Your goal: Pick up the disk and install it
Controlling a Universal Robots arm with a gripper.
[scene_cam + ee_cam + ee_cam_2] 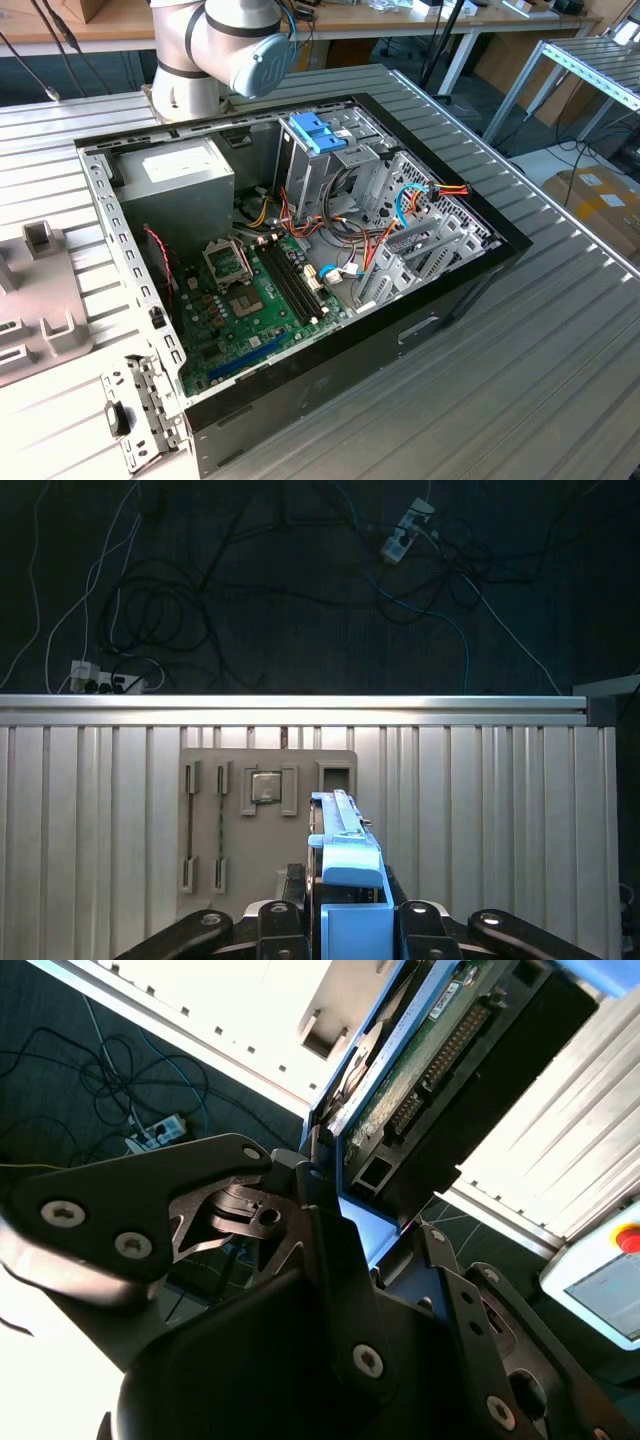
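Note:
In the first wrist view my gripper (pixel 346 912) is shut on the disk (pixel 342 848), gripping the blue end tab of its light-blue carrier from both sides. The disk stands on edge, pointing away from the gripper, above the ribbed metal table (pixel 480 810). The second wrist view shows the disk (pixel 450 1040) from its other side, where a green circuit board and a dark connector face the camera. Its blue tab sits between the black fingers (pixel 322 1195) of the gripper (pixel 372 1222). The open computer case (pixel 455 290) lies on the table in the exterior view.
A grey fixture plate (pixel 265 810) with slots and a small chip lies on the table beyond the disk; the same plate (pixel 40 300) is at the exterior view's left. Inside the case are a motherboard (pixel 255 310), a power supply (pixel 185 175), metal drive cages (pixel 420 240) and loose cables.

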